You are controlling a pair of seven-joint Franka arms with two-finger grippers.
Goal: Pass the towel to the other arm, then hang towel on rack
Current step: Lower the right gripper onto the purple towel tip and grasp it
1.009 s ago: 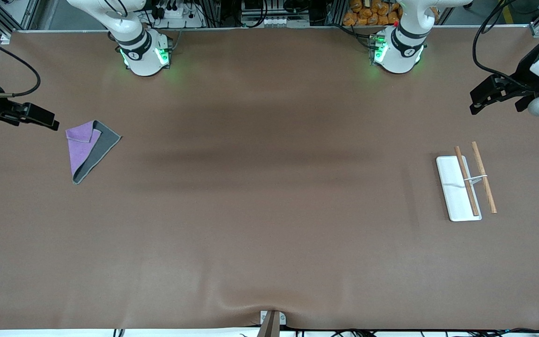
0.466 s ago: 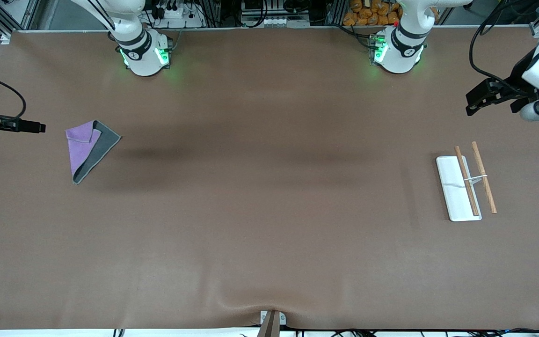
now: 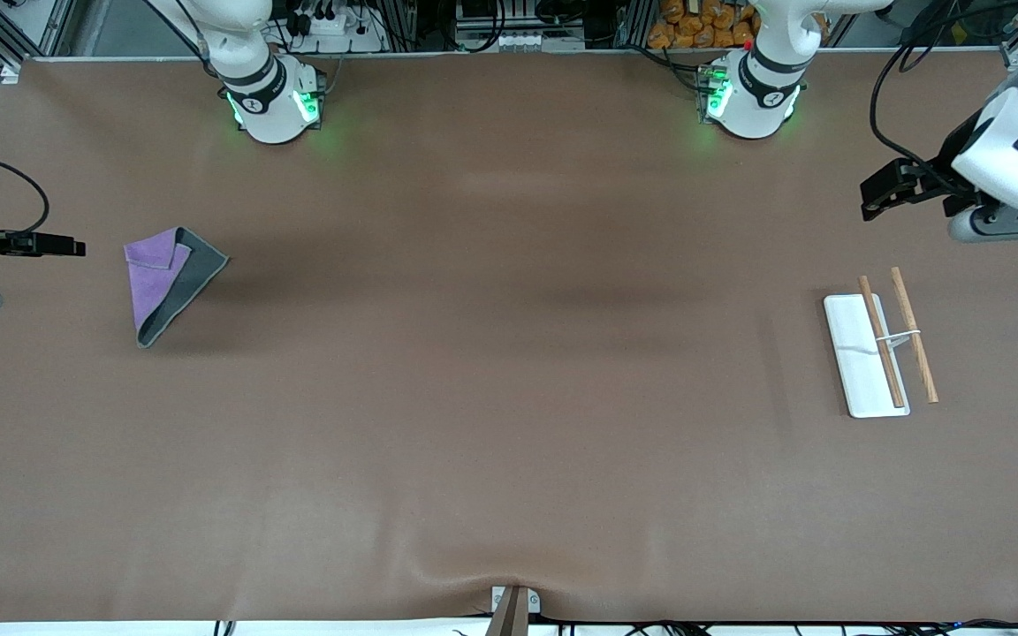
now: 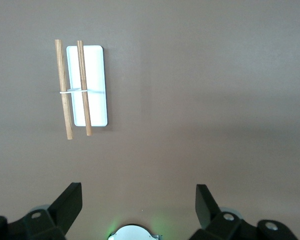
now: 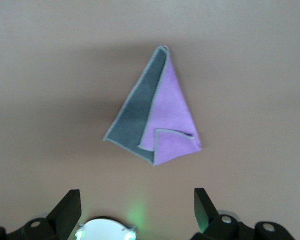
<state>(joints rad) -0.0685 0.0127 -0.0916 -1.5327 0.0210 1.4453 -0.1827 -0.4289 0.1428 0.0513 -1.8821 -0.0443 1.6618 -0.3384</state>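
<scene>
The small soft cloth towel point(image 3: 169, 283), purple on 1 face and dark grey on the other, lies folded into a rough triangle toward the right arm's end of the desk point(image 3: 509, 397). Its long axis runs slantwise, the narrow tip pointing toward the front camera and a purple corner flapped over at the wide end. The white tray rack point(image 3: 862, 353) with 2 thin brown wooden rods joined by a white wire sits well apart, toward the left arm's end, rods lengthwise along the tray, 1 over it and 1 just beside it.

The right claw point(image 5: 135, 212) hovers near the towel, jaws spread wide, gripping nothing. The left claw point(image 4: 139, 207) hangs near the rack, equally wide and empty.

The desk is covered in plain brown matting. Cables, aluminium framing and orange packets point(image 3: 703, 22) line its edge by the arm bases.
</scene>
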